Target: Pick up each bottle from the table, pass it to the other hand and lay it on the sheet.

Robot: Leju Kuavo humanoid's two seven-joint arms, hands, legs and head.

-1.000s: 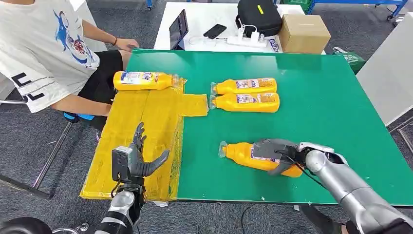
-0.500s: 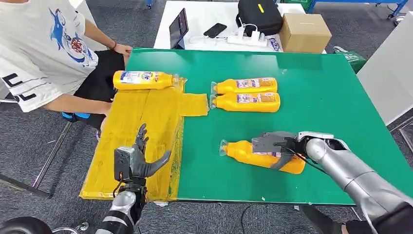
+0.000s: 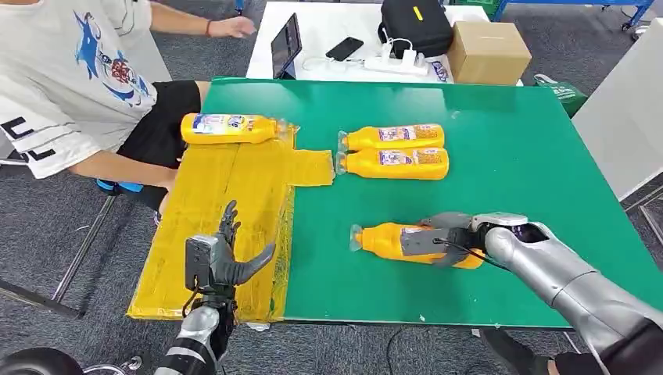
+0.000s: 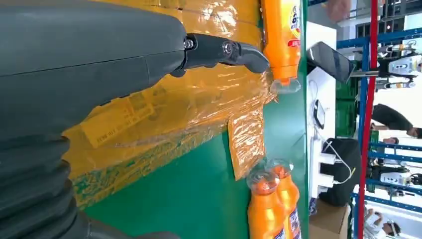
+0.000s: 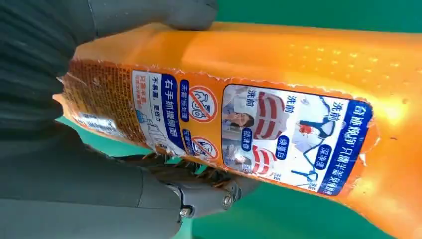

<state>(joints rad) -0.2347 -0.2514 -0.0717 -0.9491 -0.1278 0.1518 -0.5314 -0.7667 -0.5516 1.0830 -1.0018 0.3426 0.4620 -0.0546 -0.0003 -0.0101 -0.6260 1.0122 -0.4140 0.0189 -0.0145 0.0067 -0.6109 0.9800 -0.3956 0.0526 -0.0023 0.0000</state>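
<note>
The green table (image 3: 508, 156) fills the head view from 12 o'clock round to 5 o'clock. Along its 9 o'clock edge lies the yellow sheet (image 3: 227, 195), crinkled, with a small flap reaching toward the table's middle. A person in a white T-shirt (image 3: 55, 78) sits at 10 o'clock, beside the sheet. Beyond the table at 12 o'clock stands a white desk (image 3: 328, 31) bearing a black bag (image 3: 414, 23) and a cardboard box (image 3: 486, 51).

The right hand (image 3: 438, 238), at 4 o'clock, is clamped around the near bottle (image 3: 391, 241), which lies on its side on the green surface with its cap toward 9 o'clock; the right wrist view shows thumb and fingers wrapped on either side of its label. The left hand (image 3: 223, 258), at 7 o'clock, hangs over the near part of the sheet with its fingers spread apart, holding nothing.

2 paired bottles (image 3: 395, 152) lie touching side by side near the table's centre, caps toward the flap. 1 far bottle (image 3: 231, 127) lies across the sheet's far end at 11 o'clock, cap toward 3 o'clock.
</note>
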